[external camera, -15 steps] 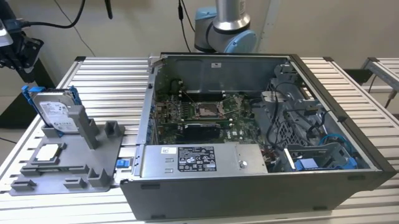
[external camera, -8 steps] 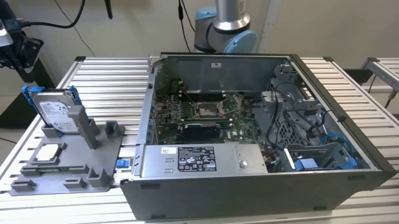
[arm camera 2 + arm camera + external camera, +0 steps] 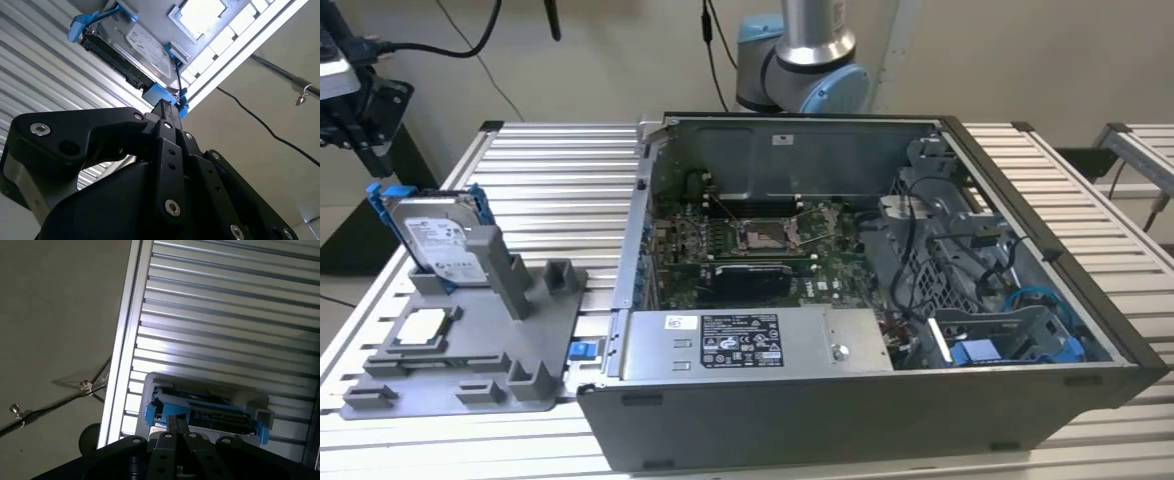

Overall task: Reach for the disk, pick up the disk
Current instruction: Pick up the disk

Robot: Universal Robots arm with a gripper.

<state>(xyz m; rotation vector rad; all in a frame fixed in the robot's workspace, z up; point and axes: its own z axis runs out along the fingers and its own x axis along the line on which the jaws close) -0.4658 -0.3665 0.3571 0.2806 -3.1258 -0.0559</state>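
Observation:
The disk [image 3: 438, 240] stands on edge in a slot of the grey holder [image 3: 480, 375] at the exterior view's left, its white label facing out and a blue bracket around it. My gripper [image 3: 374, 160] hangs just above the disk's far upper corner, fingers shut with nothing between them. In the second wrist view the closed fingertips of the gripper [image 3: 167, 106] line up with a blue corner of the disk [image 3: 145, 47]. The first wrist view has the gripper [image 3: 176, 421] directly over the top edge of the disk [image 3: 210, 412].
A small square silver chip [image 3: 424, 327] lies flat on the holder in front of the disk. An open computer case [image 3: 854, 400] takes up the middle and right of the slatted metal table [image 3: 574, 170]. The arm's base [image 3: 803, 60] stands behind the case. Cables [image 3: 260, 125] run across the floor beyond the table edge.

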